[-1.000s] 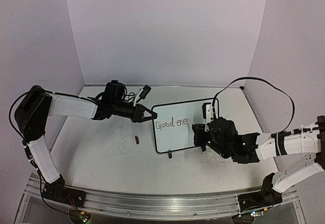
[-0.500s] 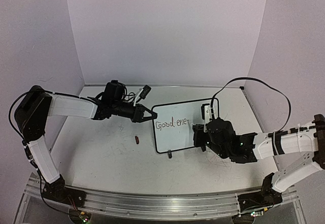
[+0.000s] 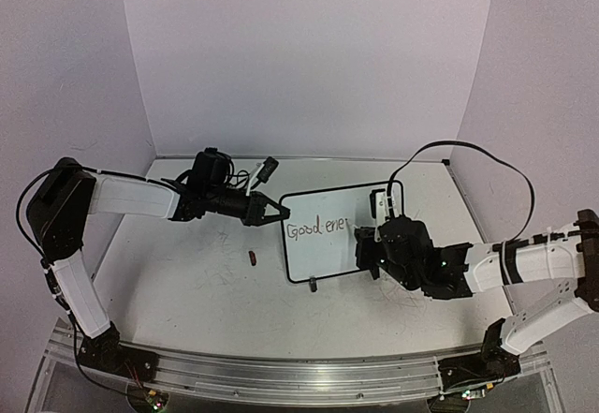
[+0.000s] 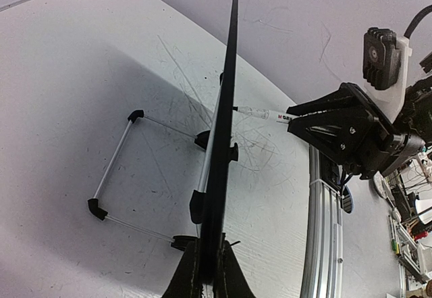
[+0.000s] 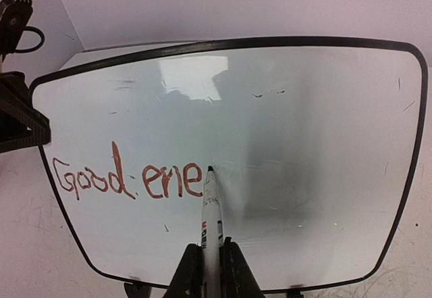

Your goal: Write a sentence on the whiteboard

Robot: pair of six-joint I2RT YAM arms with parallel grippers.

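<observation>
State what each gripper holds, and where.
Left gripper clamps the whiteboard by its side edge; right gripper holds a marker by its rear barrel.

Whiteboard (image 5: 304, 142): glossy, smooth white face throwing back soft glare; thin black rim, plastic by look. Stand (image 4: 115, 161): slim silvery metal rods, black plastic end caps. Table (image 4: 67, 75): matt white, scuffed, grey scratches. Marker (image 5: 212, 210): smooth white plastic barrel, printed label. Left hand (image 4: 210, 271), right hand (image 5: 211, 264): matt black plastic. Near-edge rail (image 3: 299, 376): brushed silvery metal.
</observation>
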